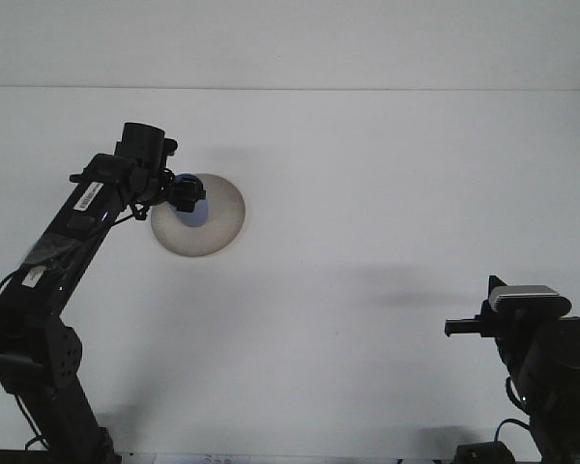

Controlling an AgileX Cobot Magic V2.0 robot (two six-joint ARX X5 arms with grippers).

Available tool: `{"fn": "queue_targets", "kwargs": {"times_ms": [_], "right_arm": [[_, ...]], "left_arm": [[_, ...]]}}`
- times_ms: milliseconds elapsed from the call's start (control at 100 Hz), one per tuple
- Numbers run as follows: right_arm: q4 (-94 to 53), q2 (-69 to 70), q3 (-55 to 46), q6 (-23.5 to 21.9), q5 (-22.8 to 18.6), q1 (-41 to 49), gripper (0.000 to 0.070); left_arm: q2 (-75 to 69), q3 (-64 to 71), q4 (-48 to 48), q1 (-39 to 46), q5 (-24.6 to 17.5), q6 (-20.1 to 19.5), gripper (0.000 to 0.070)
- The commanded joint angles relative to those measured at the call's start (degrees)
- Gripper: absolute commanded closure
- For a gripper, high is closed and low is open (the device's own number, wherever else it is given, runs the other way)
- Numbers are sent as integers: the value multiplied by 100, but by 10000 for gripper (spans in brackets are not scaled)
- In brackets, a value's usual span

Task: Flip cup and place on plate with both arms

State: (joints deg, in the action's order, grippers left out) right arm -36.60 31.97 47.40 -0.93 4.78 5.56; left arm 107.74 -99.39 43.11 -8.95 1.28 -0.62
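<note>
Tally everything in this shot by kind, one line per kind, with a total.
Plates: 1, the beige plate
Cups: 1, the blue cup at the left gripper, over the plate
Robot arms: 2, the left arm and the right arm
Total: 4

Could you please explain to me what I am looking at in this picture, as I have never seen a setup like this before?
This is a robot with two jointed arms working over a white table. The single picture comes from a camera facing forward over the table, so the robot's left arm appears on the left side. That arm reaches out to a round beige plate, and its left gripper is at a small blue cup on the plate. Whether the fingers grip the cup is too small to tell. The right arm sits low in the bottom right corner, away from the plate, with its right gripper pointing left and holding nothing visible.
</note>
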Motion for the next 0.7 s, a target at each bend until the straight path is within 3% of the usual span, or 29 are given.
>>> {"fn": "queue_targets", "kwargs": {"times_ms": [0,400,690], "right_arm": [[42,39,59,-79,17,2,700],[20,37,59,-76,22,2,700],[162,37,59,-79,22,2,700]], "left_arm": [[85,-334,-133,31,-17,192,156],[-1316,-367,-372,-79,-68,531,162],[-3624,1858,-1300,-393,-52,761,162]]}}
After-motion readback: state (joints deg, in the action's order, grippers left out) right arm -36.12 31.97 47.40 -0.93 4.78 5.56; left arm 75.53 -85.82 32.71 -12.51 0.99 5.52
